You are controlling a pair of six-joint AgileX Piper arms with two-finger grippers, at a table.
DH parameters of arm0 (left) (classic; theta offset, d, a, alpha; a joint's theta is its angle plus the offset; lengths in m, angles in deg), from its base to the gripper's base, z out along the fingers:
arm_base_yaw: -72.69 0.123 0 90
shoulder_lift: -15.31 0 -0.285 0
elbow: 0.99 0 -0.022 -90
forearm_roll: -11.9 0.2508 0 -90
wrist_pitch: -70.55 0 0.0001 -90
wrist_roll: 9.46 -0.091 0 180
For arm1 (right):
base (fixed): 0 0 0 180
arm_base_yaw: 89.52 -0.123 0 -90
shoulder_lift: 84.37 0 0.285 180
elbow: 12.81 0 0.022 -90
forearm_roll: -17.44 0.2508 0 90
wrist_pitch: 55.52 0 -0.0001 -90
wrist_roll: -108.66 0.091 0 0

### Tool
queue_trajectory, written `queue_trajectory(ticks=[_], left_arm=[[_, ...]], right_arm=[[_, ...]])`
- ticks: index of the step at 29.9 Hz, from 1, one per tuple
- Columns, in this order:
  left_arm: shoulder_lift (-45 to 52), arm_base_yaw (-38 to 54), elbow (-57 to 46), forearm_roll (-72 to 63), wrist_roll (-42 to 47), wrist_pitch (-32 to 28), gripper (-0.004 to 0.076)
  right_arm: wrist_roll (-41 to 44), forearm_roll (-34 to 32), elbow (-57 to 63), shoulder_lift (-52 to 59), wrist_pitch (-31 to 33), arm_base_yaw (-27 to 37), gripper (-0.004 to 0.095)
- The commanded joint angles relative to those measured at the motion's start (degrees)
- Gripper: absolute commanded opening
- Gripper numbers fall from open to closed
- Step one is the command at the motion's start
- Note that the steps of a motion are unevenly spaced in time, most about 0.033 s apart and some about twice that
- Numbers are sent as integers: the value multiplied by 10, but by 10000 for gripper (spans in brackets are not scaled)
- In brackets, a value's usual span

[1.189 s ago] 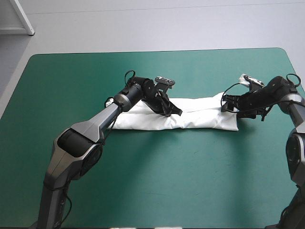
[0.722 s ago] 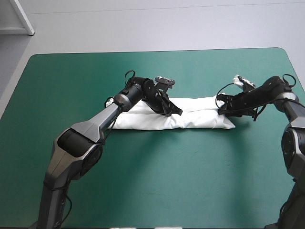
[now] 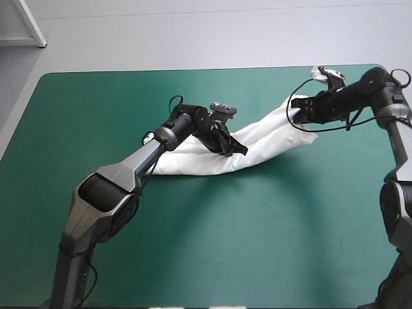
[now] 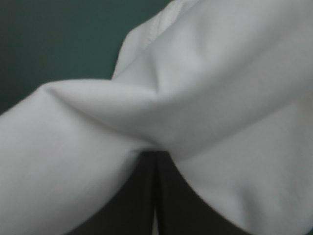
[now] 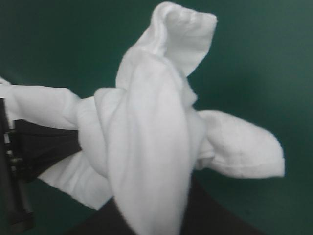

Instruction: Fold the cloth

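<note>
The white T-shirt [image 3: 193,161] lies as a long folded band across the middle of the teal-green table. Its right end rises off the cover. My left gripper [image 3: 239,151] is shut, its tips pressing on the band's middle. In the left wrist view the black fingers [image 4: 142,196] meet in one arch with a ridge of T-shirt [image 4: 220,98] over their tips. My right gripper [image 3: 297,111] is shut on the T-shirt's right end, held up toward the far right corner. In the right wrist view the bunched T-shirt [image 5: 146,137] drapes over my fingers [image 5: 215,218], and the left gripper [image 5: 44,142] shows beyond.
Bare teal-green cover [image 3: 212,244] spreads in front of the T-shirt, and more [image 3: 96,109] lies to the far left. The table's far edge [image 3: 360,67] runs close behind my right gripper.
My right gripper closed on the T-shirt's right end and carried it up and toward the far edge, so the band bends at the middle. The left gripper stayed put.
</note>
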Motion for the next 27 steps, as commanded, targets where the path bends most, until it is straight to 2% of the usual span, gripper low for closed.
queue_trajectory(ticks=[1,11,22,27], left_arm=[[24,-2,10,-7,1,-8,-8],[24,-2,10,-7,1,-9,-8],[24,-2,10,-7,1,-8,-8],[24,-2,10,-7,1,2,-8]], right_arm=[[-1,49,-64,49,16,1,-19],[2,127,-115,76,55,-15,-19],[0,118,-115,75,58,-115,-19],[1,104,-115,75,54,-123,-19]])
